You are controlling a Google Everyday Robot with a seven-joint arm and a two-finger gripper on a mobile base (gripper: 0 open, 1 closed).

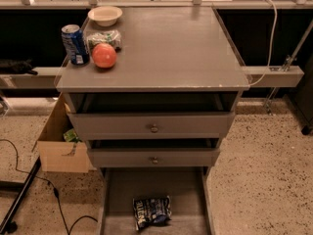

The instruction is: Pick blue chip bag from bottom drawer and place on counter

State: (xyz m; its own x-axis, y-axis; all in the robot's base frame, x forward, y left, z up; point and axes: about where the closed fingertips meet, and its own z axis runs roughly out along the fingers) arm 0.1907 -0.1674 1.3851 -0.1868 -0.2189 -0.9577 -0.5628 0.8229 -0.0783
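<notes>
Grey counter [166,48] tops the open bottom drawer [122,195] holding the blue chip bag [152,211]; hand off-frame, its grip untellable.

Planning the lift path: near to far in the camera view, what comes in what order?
Blue chip bag in the bottom drawer → middle drawer → top drawer → front edge of the counter → red fruit → bowl. Pincer not in view.

The blue chip bag [152,211], crumpled dark-blue foil with white lettering, lies flat on the plain grey floor of the bottom drawer [122,195] (pulled open, lowest of three), roughly mid-width. Above, the grey desk [166,48] shows a worn pale front edge. The gripper is out of view.
</notes>
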